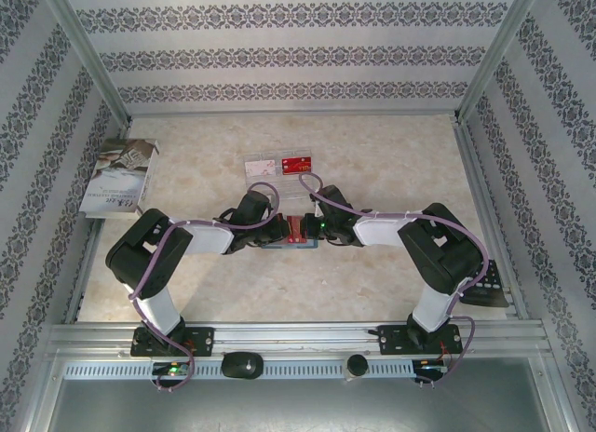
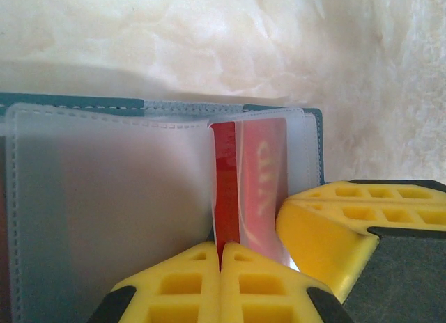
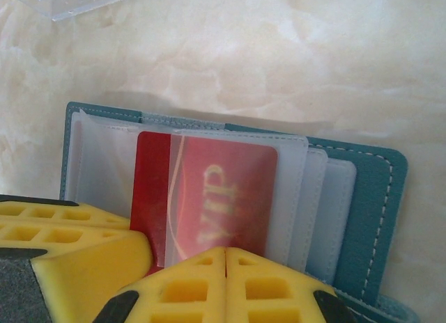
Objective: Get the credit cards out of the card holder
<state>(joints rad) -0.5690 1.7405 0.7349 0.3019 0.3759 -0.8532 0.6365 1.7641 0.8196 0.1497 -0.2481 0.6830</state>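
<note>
Your left claw [image 2: 221, 257] is clenched on the red card [image 2: 224, 177], your right claw [image 3: 224, 260] on its sleeve [image 3: 294, 198]; if that one pins the card too, pulling drags the holder [image 3: 380, 198]

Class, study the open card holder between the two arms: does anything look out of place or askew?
Yes. The red credit card sits partly out of its clear sleeve in the card holder, a bare red strip showing beside the pocket's edge. Nothing looks damaged.
</note>
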